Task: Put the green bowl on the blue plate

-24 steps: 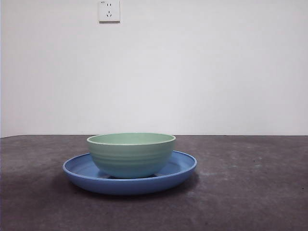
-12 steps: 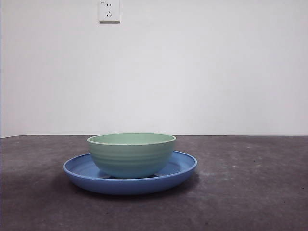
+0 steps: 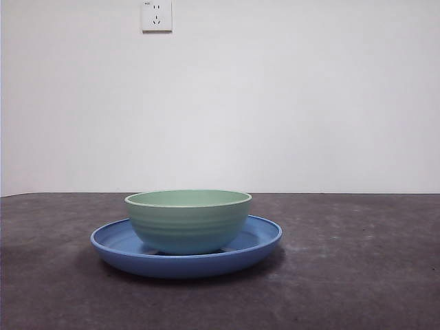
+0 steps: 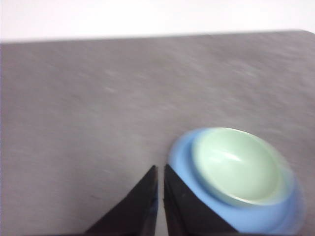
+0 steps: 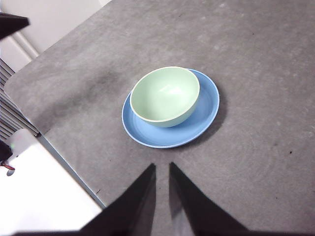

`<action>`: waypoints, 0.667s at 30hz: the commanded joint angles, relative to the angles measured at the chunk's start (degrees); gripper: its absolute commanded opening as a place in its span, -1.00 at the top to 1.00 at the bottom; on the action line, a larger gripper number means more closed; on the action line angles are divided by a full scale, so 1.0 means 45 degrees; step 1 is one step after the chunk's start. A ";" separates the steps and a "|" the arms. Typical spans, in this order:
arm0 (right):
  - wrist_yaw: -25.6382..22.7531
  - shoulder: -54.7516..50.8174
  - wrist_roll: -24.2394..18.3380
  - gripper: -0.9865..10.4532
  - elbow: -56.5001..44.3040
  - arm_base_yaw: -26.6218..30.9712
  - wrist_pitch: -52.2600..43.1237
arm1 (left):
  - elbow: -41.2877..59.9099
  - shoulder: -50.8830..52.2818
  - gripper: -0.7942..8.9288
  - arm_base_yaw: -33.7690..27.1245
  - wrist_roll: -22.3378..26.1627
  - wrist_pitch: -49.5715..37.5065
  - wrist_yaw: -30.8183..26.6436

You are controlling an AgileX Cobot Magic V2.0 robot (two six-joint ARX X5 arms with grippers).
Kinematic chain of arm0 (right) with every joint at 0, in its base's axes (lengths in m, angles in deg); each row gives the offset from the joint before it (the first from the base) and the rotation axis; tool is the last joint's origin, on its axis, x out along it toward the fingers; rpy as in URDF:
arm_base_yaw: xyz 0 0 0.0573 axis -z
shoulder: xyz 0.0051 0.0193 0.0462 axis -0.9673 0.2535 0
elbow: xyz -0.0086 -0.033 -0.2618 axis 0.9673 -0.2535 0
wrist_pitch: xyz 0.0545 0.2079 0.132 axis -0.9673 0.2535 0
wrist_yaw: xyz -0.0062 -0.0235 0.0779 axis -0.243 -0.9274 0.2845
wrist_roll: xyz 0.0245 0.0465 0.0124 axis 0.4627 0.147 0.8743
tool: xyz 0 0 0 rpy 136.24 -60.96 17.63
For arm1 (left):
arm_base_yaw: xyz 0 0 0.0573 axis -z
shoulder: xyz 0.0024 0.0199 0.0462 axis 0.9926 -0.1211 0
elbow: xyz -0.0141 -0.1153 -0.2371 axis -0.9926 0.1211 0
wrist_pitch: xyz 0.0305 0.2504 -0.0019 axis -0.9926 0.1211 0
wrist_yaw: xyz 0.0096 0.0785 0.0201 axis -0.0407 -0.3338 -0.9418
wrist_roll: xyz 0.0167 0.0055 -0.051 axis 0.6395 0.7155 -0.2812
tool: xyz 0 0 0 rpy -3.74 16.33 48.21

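Observation:
The green bowl point(image 3: 187, 223) stands upright inside the blue plate point(image 3: 258, 242), a little left of the table's middle in the front view. No gripper touches either, and no arm shows in the front view. In the blurred left wrist view, my left gripper point(image 4: 160, 169) is shut, empty and raised, its tips just beside the plate point(image 4: 178, 156) that holds the bowl point(image 4: 236, 164). My right gripper point(image 5: 161, 166) is shut and empty, held high and well back from the bowl point(image 5: 165, 96) and the plate point(image 5: 207, 110).
The dark grey table point(image 3: 357, 275) meets a white wall with a socket point(image 3: 156, 15). In the right wrist view the table's edge point(image 5: 64, 162) runs beside a white surface point(image 5: 39, 201), and a dark part point(image 5: 10, 23) shows at a corner.

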 commanded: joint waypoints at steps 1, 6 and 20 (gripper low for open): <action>0.0005 0.0019 -0.0131 0.76 0.0092 -0.0068 -0.0131 | 0.1933 0.0942 0.80 -0.0942 0.0835 -0.2176 -0.0189; 0.0005 0.0019 -0.0131 0.76 0.0092 -0.0073 -0.0136 | 0.4789 0.2851 0.80 -0.1972 0.0821 -0.4430 -0.0874; 0.0005 0.0019 -0.0131 0.75 0.0092 -0.0073 -0.0141 | 0.7155 0.4818 0.80 -0.2987 0.0816 -0.4124 -0.1370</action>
